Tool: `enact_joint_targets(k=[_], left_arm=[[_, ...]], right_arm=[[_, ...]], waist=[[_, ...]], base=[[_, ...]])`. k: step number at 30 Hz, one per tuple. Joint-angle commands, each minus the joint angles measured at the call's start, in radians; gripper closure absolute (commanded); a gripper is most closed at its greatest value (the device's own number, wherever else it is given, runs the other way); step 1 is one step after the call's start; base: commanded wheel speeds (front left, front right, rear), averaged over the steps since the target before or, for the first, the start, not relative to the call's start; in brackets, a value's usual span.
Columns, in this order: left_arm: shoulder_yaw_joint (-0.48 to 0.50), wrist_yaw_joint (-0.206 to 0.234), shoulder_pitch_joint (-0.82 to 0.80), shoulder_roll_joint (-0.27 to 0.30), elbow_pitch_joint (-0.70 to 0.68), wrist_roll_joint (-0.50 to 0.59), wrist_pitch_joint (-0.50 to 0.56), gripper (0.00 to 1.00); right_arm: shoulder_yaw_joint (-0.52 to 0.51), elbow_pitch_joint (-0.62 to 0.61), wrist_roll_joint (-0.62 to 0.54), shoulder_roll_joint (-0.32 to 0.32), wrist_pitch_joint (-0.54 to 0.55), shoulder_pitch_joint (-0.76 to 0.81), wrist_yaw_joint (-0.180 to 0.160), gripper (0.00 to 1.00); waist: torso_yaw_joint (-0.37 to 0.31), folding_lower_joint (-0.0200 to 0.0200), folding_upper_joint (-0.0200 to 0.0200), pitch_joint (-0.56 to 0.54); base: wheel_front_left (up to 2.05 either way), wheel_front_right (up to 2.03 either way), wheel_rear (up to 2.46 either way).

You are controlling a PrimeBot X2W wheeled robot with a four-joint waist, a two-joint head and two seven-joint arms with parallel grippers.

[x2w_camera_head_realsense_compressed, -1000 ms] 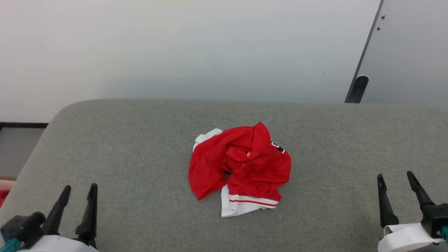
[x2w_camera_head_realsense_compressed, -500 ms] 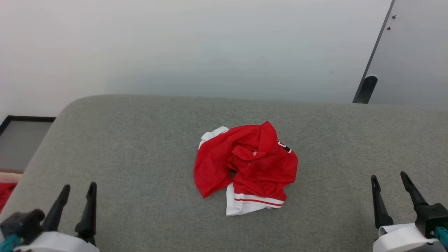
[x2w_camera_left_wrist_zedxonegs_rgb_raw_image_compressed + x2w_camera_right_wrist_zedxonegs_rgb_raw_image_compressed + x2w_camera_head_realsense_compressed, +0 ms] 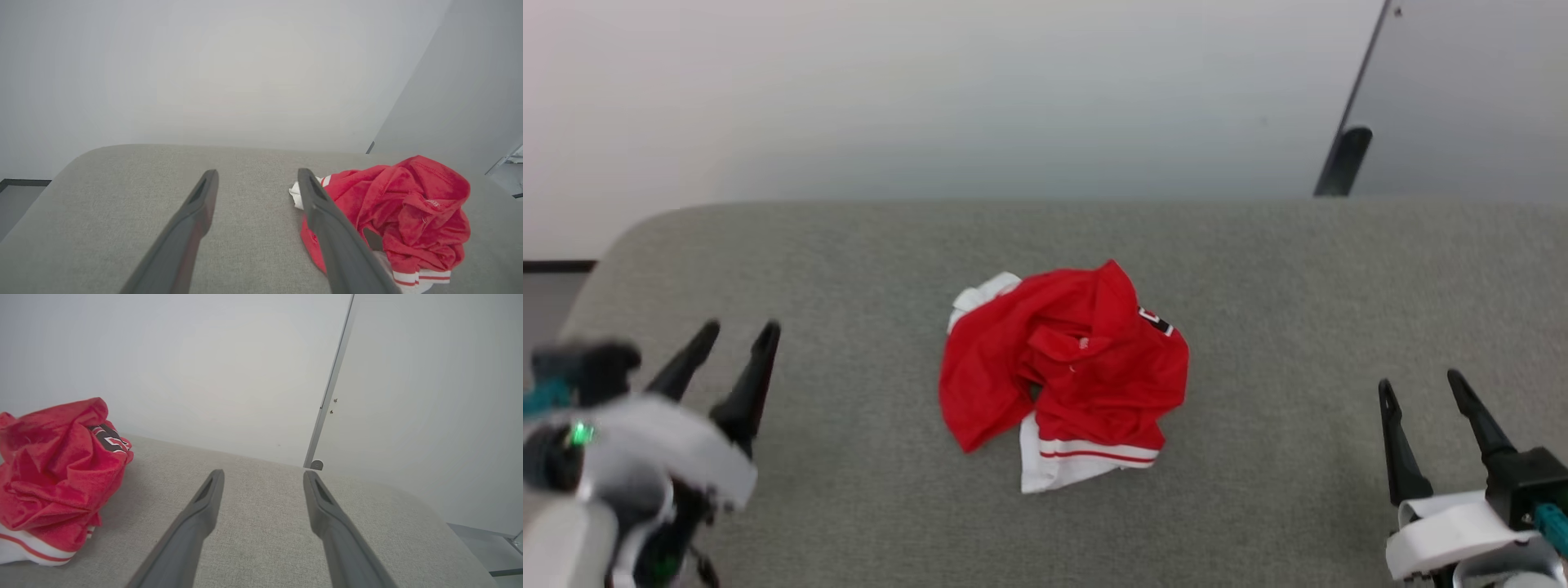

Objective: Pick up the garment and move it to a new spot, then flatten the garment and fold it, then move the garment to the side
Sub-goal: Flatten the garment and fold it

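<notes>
Head view: left gripper [image 3: 743,327] has risen, blurred; it and the right gripper [image 3: 1419,379] gape wide, empty. Crumpled shirt [image 3: 1066,367] on grey upholstery [image 3: 849,269], white wall [image 3: 931,98] behind

The left gripper [image 3: 257,174] is seen spread wide over the grey cushion [image 3: 102,192], with nothing held. The garment [image 3: 408,212] is seen crumpled at the lower right of the frame, partly hidden by one finger.

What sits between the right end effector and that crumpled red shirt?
Just bare grey fabric surface; the head view shows the open right end effector well apart from the garment.
</notes>
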Motion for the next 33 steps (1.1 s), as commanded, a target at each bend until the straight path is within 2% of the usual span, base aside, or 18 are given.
enact_joint_targets(k=[1,8,19,26,33], left_arm=[[-0.013,-0.001,-0.048,0.008,-0.001,-0.028,0.061,0.00],[-0.049,0.008,-0.264,0.061,0.048,-0.095,0.328,0.00],[-0.112,0.022,-0.525,0.115,0.192,-0.139,0.627,0.00],[-0.167,0.018,-0.623,0.126,0.313,-0.111,0.725,0.00],[-0.206,0.034,-0.679,0.116,0.433,-0.092,0.787,0.00]], right_arm=[[0.003,-0.005,0.006,-0.006,-0.001,-0.019,0.000,0.00],[0.014,-0.018,0.023,0.002,-0.001,-0.064,0.000,0.00],[0.000,-0.065,0.039,0.016,-0.001,-0.121,0.000,0.00],[-0.013,-0.078,0.044,0.030,-0.001,-0.136,0.000,0.00],[-0.022,-0.084,0.044,0.037,-0.001,-0.137,0.000,0.00]], waist=[[-0.047,0.0000,0.0000,0.059],[-0.132,0.0000,0.0000,0.172],[-0.253,0.0000,0.0000,0.343],[-0.291,0.0000,0.0000,0.392],[-0.297,0.0000,0.0000,0.410]], base=[[0.00,0.00,0.00],[0.00,0.00,0.00],[0.00,0.00,0.00],[0.00,0.00,0.00],[0.00,0.00,0.00]])
